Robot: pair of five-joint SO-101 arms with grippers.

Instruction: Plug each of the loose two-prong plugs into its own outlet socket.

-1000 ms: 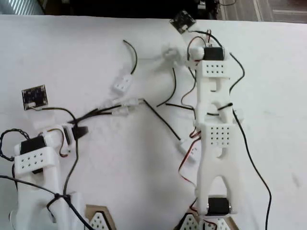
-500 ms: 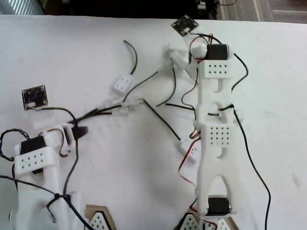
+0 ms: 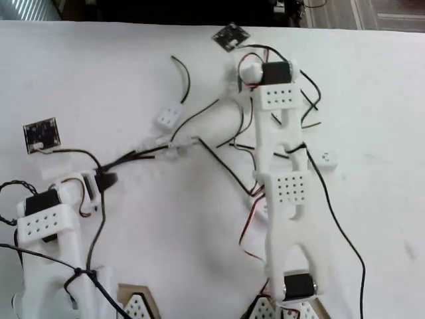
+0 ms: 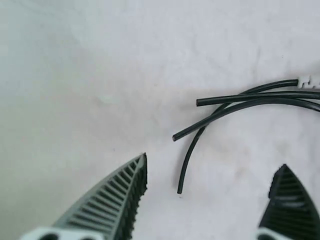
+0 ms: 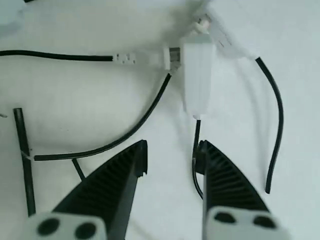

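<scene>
My right gripper (image 5: pixel 171 150) hangs open just short of a white outlet socket block (image 5: pixel 198 75). A white two-prong plug (image 5: pixel 170 56) on a black cable sits against that block's side; whether it is seated I cannot tell. In the high view the right gripper (image 3: pixel 241 73) is at the table's far middle. Another socket (image 3: pixel 169 117) lies left of it, with two white plugs (image 3: pixel 169 146) on black cables below that. My left gripper (image 4: pixel 210 175) is wide open over loose black cable ends (image 4: pixel 187 155), and stands near the left front (image 3: pixel 105 181).
A small white socket (image 3: pixel 326 158) lies right of the right arm (image 3: pixel 282 193). Black and red wires trail around that arm. Two small camera boards (image 3: pixel 40 134) (image 3: pixel 231 36) stick out from the wrists. White table (image 3: pixel 372 100) stretches to the right.
The right arm swung left, carrying its gripper left, which uncovered the small socket on its right. The left arm shifted slightly left.
</scene>
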